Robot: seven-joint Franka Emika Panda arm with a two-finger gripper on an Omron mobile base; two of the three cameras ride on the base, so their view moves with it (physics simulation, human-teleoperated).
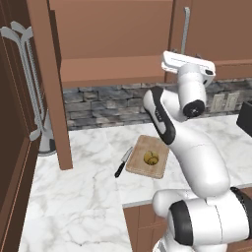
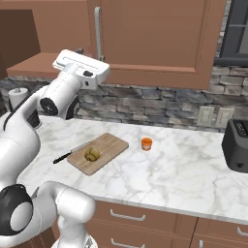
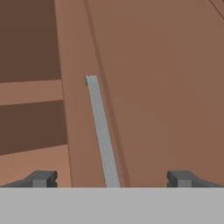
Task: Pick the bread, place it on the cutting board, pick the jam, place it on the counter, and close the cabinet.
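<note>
1. Now, pincer (image 3: 113,179): tips wide apart, nothing held, raised to wall-unit height.
2. Straight ahead of it, close: silver bar handle (image 3: 101,131) of the shut door of the cabinet (image 3: 166,87). That leaf needs no work, so don't grab the bar.
3. Just beside that, off to one side of pincer: the open bay, darker inside w/ shelf edge showing. This is the gap to shut.
4. Further off to pincer's left, well apart: the open door (image 1: 49,88), swung out and seen edge-on.
5. Well below pincer: cutting board (image 2: 109,145) w/ bread (image 2: 91,154) on it; jam (image 2: 146,143) on tabletop (image 2: 179,169) just beside board's far corner; knife (image 2: 68,154) along board's other side. Judged: both placings done, only the closing left.
6. How to do it well, imo: carry pincer left, round the leaf's free edge, stay high so arm clears board & jar. Contact the outer face near free edge, not hinge, for more leverage. Push in a slow arc toward the bay. Tips can stay apart; a flat push will do.
</note>
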